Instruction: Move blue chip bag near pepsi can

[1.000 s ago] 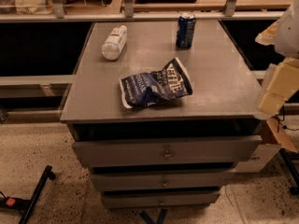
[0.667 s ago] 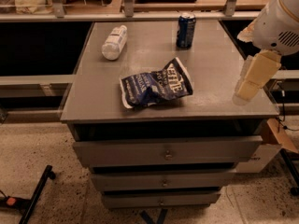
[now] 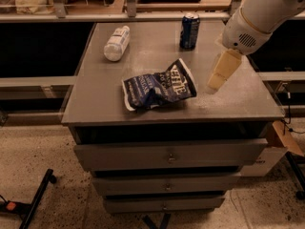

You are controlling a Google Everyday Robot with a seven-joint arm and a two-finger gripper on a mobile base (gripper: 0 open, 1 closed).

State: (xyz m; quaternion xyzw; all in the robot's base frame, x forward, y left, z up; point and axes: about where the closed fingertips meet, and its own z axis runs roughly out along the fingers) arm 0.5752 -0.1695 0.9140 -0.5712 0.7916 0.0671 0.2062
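The blue chip bag (image 3: 159,88) lies crumpled near the front middle of the grey cabinet top (image 3: 238,104), white lettering up. The pepsi can (image 3: 189,30) stands upright at the back of the top, behind and slightly right of the bag. My gripper (image 3: 215,82) hangs from the white arm (image 3: 257,18) over the right part of the top, just right of the bag and in front of the can. It touches neither and holds nothing that shows.
A clear plastic bottle (image 3: 117,43) with a white label lies on its side at the back left of the top. The cabinet has drawers (image 3: 169,155) below. A shelf rail (image 3: 119,16) runs behind. A cardboard box (image 3: 283,137) sits at the right on the floor.
My arm and gripper have swung in from the right edge leftward over the cabinet top, toward the chip bag. The bag, can and bottle have not moved.
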